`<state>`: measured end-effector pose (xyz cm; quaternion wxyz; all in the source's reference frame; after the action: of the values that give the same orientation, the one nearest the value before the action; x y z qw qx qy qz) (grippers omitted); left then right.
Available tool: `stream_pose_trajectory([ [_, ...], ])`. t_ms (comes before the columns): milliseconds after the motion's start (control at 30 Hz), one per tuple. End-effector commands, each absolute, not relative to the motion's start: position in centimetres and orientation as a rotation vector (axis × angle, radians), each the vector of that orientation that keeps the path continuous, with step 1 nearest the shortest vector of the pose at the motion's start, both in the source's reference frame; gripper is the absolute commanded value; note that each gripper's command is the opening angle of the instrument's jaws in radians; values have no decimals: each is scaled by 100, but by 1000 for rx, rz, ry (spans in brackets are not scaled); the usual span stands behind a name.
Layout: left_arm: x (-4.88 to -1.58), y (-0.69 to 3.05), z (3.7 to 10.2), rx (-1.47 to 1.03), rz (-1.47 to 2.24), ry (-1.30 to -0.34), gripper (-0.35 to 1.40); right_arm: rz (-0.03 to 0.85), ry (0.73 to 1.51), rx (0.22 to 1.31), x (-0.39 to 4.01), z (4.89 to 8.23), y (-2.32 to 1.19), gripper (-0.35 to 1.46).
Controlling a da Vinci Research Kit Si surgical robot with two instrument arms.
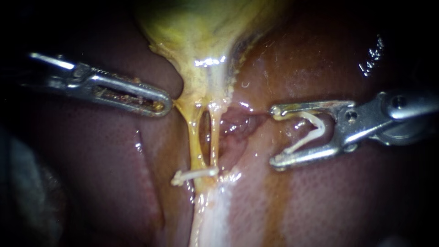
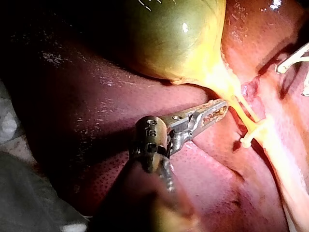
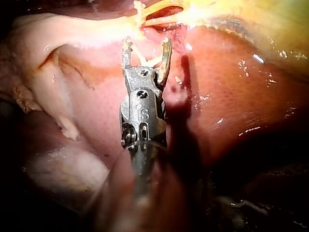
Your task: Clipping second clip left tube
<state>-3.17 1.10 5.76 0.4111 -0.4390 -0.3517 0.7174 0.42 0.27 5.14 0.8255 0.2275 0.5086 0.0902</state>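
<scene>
Leftward of the right instrument (image 1: pixel 274 136), its wide end effector holding a fresh clip (image 1: pixel 312 130), the left tube (image 1: pixel 195 137) runs upright.

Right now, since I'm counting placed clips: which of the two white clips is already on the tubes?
The closed clip across the tubes' lower end. The open clip is held between the right instrument's jaws, apart from the tubes.

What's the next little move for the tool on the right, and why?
Probably ease the right instrument toward the left tube, just above the white clip lying across it. Its loaded clip gapes open, well apart from that tube, so nothing is straddled yet.
</scene>
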Motion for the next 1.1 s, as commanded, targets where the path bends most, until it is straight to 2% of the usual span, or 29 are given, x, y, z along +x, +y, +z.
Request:
stream_pose_trajectory([
  [33,-317,110,575,-1105,1805,-885,-35,192,1081,483,42,514,27,50],
  [233,-310,110,571,-1102,1801,-890,-35,192,1081,483,42,514,26,50],
  [533,-276,124,534,-1117,1768,-874,-35,192,1081,483,43,513,26,50],
  [700,-272,127,520,-1128,1750,-872,-35,189,1081,490,46,511,24,50],
  [933,-274,126,519,-1127,1749,-870,-35,173,1083,519,77,506,17,50],
  [1100,-277,126,520,-1127,1749,-868,-35,232,1065,569,103,504,16,49],
])
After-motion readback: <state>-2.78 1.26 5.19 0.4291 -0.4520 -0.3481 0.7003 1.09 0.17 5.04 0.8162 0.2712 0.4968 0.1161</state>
